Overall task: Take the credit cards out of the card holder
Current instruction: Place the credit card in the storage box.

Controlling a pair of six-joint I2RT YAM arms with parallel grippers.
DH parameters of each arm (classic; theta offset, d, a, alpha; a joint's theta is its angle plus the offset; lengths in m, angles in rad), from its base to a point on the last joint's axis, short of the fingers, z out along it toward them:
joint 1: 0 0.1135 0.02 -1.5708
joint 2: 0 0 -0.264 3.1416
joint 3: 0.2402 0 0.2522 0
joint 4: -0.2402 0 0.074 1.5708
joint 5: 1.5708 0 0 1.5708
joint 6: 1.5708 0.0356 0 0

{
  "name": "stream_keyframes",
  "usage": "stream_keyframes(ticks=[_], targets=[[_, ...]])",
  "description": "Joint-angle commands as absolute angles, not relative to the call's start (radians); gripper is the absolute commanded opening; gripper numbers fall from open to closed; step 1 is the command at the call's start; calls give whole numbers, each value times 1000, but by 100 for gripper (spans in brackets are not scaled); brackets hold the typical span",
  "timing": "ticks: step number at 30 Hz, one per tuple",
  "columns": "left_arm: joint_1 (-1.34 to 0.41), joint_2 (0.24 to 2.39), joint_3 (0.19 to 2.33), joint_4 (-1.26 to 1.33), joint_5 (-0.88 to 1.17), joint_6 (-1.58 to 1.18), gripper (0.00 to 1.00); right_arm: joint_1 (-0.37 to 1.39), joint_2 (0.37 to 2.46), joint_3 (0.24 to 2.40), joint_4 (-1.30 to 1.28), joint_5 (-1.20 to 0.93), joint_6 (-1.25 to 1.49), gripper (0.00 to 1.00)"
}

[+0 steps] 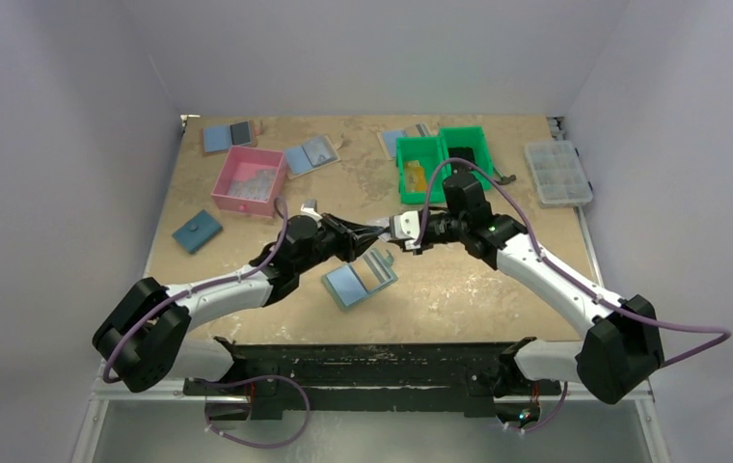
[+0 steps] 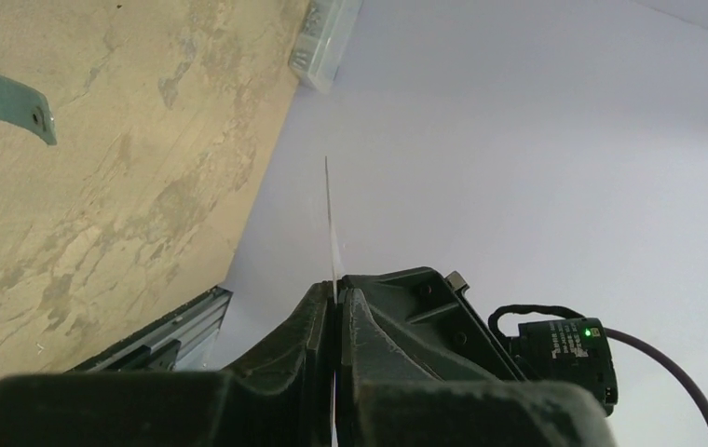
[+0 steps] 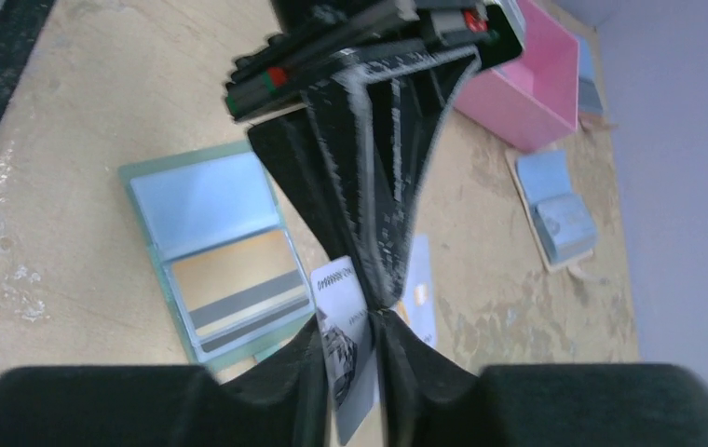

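The card holder (image 1: 361, 280) lies open on the table between the arms, pale blue inside; in the right wrist view (image 3: 203, 200) an orange-yellow credit card (image 3: 235, 279) with grey stripes sits in its pocket. My left gripper (image 1: 379, 234) is shut on a thin pale card, seen edge-on in the left wrist view (image 2: 332, 219). My right gripper (image 1: 398, 231) meets it tip to tip above the holder. In the right wrist view a white-grey card (image 3: 346, 340) stands slanted in the narrow gap of my right gripper (image 3: 358, 358). A pale blue card (image 3: 420, 298) shows just behind.
A pink box (image 1: 247, 180), green bins (image 1: 440, 159) and a clear organizer (image 1: 557, 172) stand at the back. A dark blue wallet (image 1: 197, 231) lies left. Other blue-grey folders (image 1: 310, 154) lie at the back. A grey-green strap (image 2: 6, 98) shows on the table.
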State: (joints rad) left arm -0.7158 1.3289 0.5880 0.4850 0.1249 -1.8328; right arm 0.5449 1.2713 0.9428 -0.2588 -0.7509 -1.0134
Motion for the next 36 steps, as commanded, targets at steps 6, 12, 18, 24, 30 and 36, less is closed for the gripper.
stream_keyframes(ticks=[6,12,18,24,30,36], targets=[[-707,1296,544,624,123,-1713,0,532,1223,958,-404,-831,-1062,69],[-652,1260,507,578,133,-1344,0,479,1202,959,-472,-927,-1081,88],[-591,1207,593,347,198,-779,0,451,1200,945,-487,-1003,-1086,93],[-506,1210,764,30,124,-435,0,447,1218,941,-493,-1012,-1084,95],[-325,1280,877,-31,227,-398,0,445,1226,942,-495,-1003,-1085,96],[-170,1403,1056,-109,287,-343,0,440,1231,943,-500,-1000,-1085,96]])
